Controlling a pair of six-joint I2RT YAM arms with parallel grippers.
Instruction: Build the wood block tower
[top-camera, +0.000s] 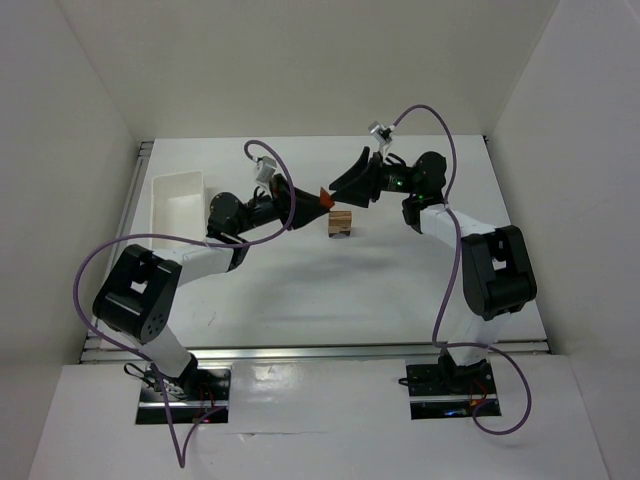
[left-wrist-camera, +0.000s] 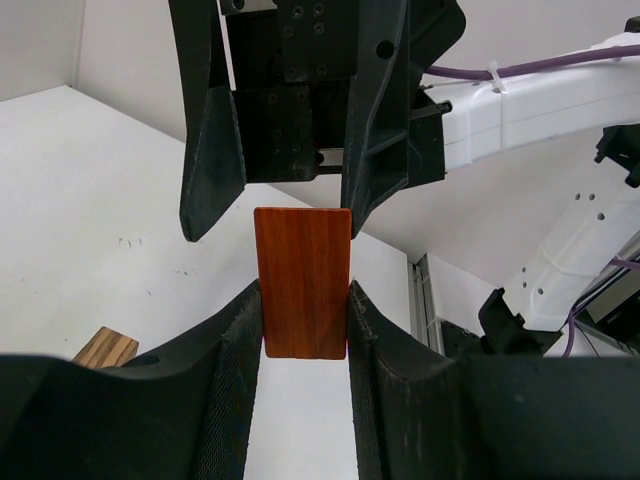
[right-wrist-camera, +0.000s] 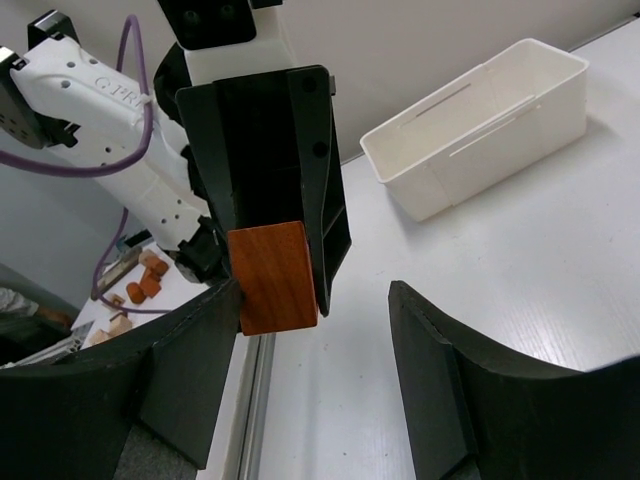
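An orange-red block (left-wrist-camera: 302, 280) is clamped between the pads of my left gripper (left-wrist-camera: 303, 300), which is shut on it and holds it in the air. My right gripper (right-wrist-camera: 318, 300) faces it head-on and is open. Its left finger lies at the block's (right-wrist-camera: 272, 278) edge, and its right finger (right-wrist-camera: 450, 380) stands well apart from it. From above, the two grippers meet at the block (top-camera: 324, 197), just behind and left of a short stack of tan blocks on a dark piece (top-camera: 341, 223). A tan striped block top (left-wrist-camera: 105, 348) shows below my left gripper.
A white rectangular tray (top-camera: 178, 205) sits at the table's left side, also seen in the right wrist view (right-wrist-camera: 480, 120). A metal rail (right-wrist-camera: 255, 400) runs along the table edge. Beyond it lie small loose wooden pieces (right-wrist-camera: 140, 285).
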